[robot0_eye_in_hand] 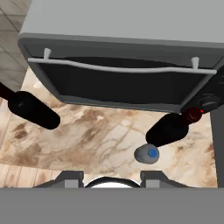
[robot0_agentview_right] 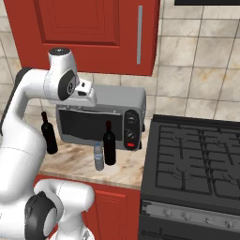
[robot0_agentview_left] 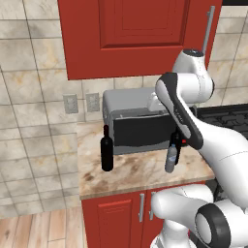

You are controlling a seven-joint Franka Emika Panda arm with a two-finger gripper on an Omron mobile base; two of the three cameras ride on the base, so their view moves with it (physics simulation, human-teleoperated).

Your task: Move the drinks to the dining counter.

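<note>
black wine bottles (robot0_agentview_right: 109, 143), a clear blue-capped water bottle (robot0_agentview_right: 98, 157), beige-brown marbled countertop (robot0_agentview_left: 135, 172), red cabinets (robot0_agentview_left: 126, 34).

Kitchen, red cabinets (robot0_agentview_left: 131, 24), toaster oven (robot0_agentview_right: 101, 117), stove (robot0_agentview_right: 197, 159), tiled wall (robot0_agentview_left: 29, 87)

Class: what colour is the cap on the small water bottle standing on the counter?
Blue. The water bottle shows its cap best in the hand view, seen from above.
</note>
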